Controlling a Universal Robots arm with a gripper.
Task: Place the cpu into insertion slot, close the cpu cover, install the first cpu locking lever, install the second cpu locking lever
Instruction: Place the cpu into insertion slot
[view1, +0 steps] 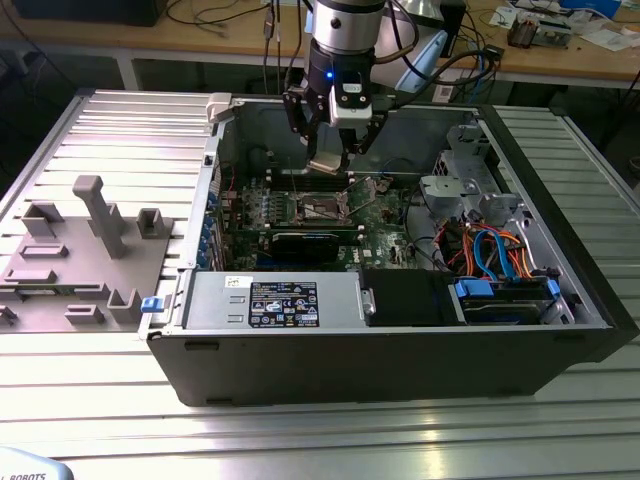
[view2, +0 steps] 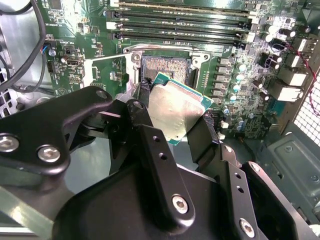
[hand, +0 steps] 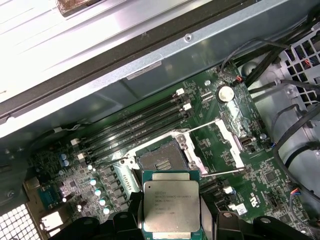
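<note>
While I hang over the open computer case (view1: 400, 340) in the exterior view, my claw (view1: 335, 152) is above the green board with the cpu (view1: 326, 162) showing as a pale plate between its fingers. The insertion slot (view1: 325, 207) lies below it and is bare, so chip and slot are apart.

In the second wrist view my two black fingers (view2: 150, 145) are clamped on opposite edges of the cpu (view2: 175, 112), its dull silver top towards the camera. The chip looks tilted against the board here, one corner reaching towards the insertion slot (view2: 165, 65), which sits just beside the long memory slots (view2: 180, 25).

In the first wrist view the cpu (hand: 171, 205) hangs near the insertion slot (hand: 160, 160) but not over its middle. The cpu cover (hand: 231, 142) appears swung open to one side, and a thin locking lever (hand: 222, 172) stands out near the chip's edge.

My worry is the tilt. If one corner goes in first, I judge the chip could sit crooked on the slot's fine contacts and damage them. I hold it by thin edges alone, so a knock against the lever or the slot's rim could twist it in my grip or drop it onto the board. I cannot tell from here whether it is turned the right way round for the slot.
</note>
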